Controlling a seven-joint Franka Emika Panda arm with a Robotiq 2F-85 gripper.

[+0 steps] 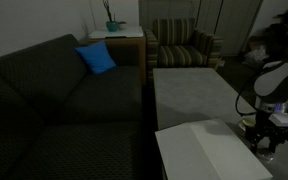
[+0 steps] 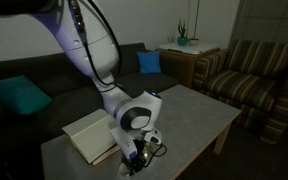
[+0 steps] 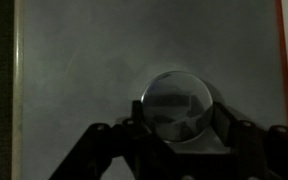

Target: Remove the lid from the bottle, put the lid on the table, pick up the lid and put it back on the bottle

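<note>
Wrist view, bottle (image 3: pixel 179 100) upright, axis toward camera; pincer (image 3: pixel 179 120) straddling it, grip unclear

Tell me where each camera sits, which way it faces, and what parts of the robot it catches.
An exterior view: off the table end, facing the sofa and armchair; arm and claw at right.
An exterior view: opposite the sofa, facing it; arm enters from top left.
Wrist view: above, looking down at the bottle between claw fingers.
Shared: both exterior views show table, sofa, claw.
</note>
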